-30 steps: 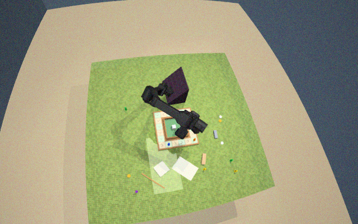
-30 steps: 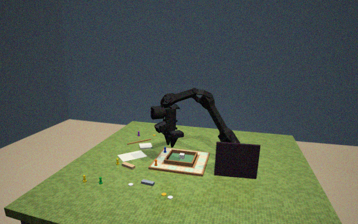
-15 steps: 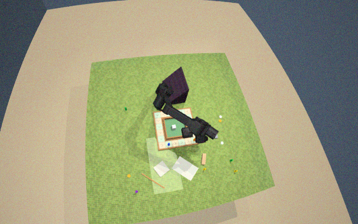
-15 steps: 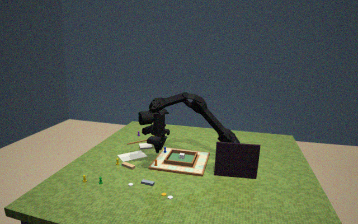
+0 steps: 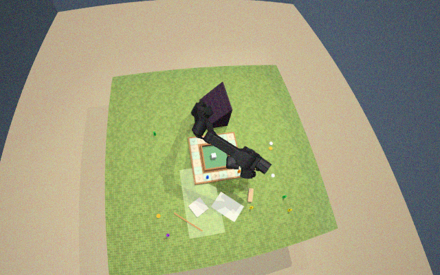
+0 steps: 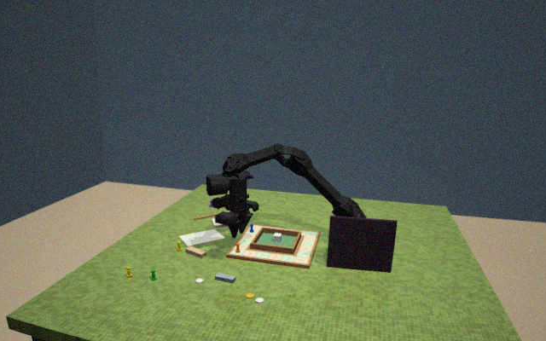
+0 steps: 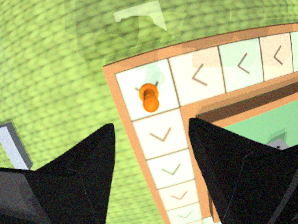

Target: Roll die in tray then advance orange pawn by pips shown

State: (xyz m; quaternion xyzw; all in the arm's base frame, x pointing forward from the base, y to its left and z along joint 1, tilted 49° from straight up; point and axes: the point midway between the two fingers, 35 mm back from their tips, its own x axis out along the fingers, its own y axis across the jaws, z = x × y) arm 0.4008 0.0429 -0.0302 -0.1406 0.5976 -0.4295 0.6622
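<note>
So the die (image 5: 213, 156) is sitting inside the tray (image 5: 201, 159) in the middle of the board (image 7: 220, 70), which makes me think the roll part is done and we're getting into the pawn step; the top face is too small for me to read the pips, so no idea how many squares it's going to be.

The orange pawn (image 7: 149, 98) is standing upright on a corner square of the board, and the gripper (image 7: 152, 129) is hanging over that corner, lined up close to it but not touching; the jaws are sitting about half open with nothing between them, and the pawn is showing just beyond the tips in the wrist view.

Pose-wise, the arm is arching up from behind the dark box (image 6: 362, 243), reaching across the tray, and pointing the wrist straight down at the near corner; the fingertips are hovering a bit above the board in the exterior view, with the blue pawn (image 6: 252, 228) standing near them.

Next move, I'm guessing: nudging over so the pawn is sitting between the fingers, dropping down, and pinching it lightly; then carrying it along the chevrons, which seem to be leading down the column of squares from that corner; staying off the blue pawn while doing it.
</note>
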